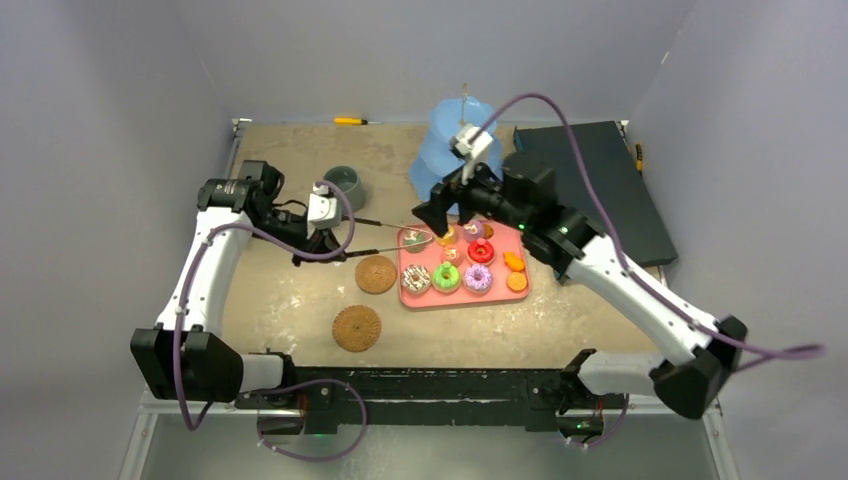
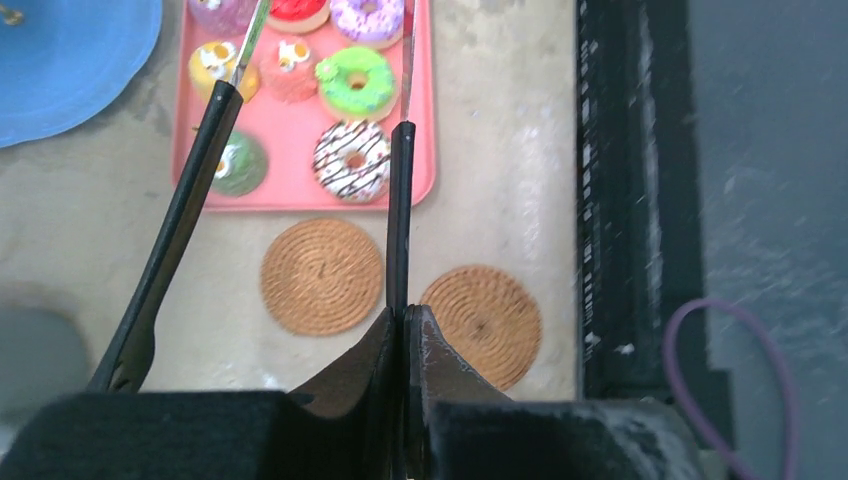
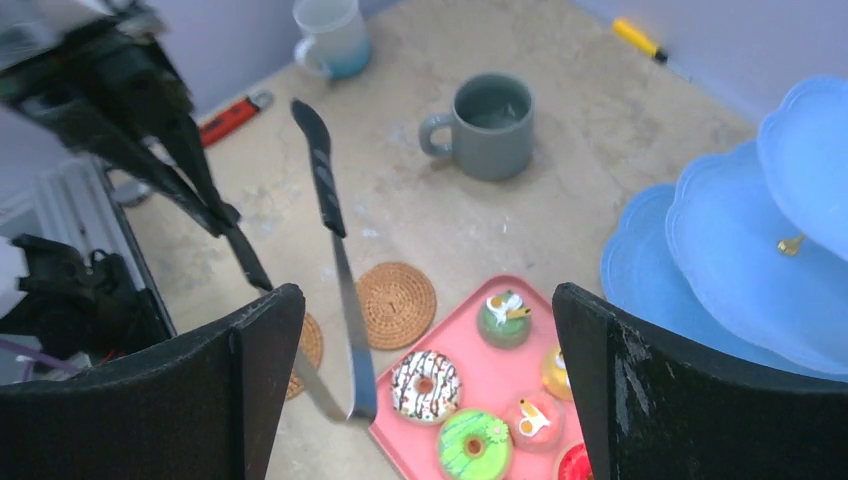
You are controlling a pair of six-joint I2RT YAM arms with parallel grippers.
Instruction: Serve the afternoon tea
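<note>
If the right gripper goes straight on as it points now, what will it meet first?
Probably the tongs held by the left gripper; depth unclear.

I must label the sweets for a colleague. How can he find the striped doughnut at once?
Look in front of the blue three-tier stand for the pink tray. Along the tray's near edge, take the leftmost doughnut, beside the green doughnut. It alone has white icing with dark stripes.

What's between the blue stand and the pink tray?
Only bare table: the left wrist view shows the stand and tray apart.
</note>
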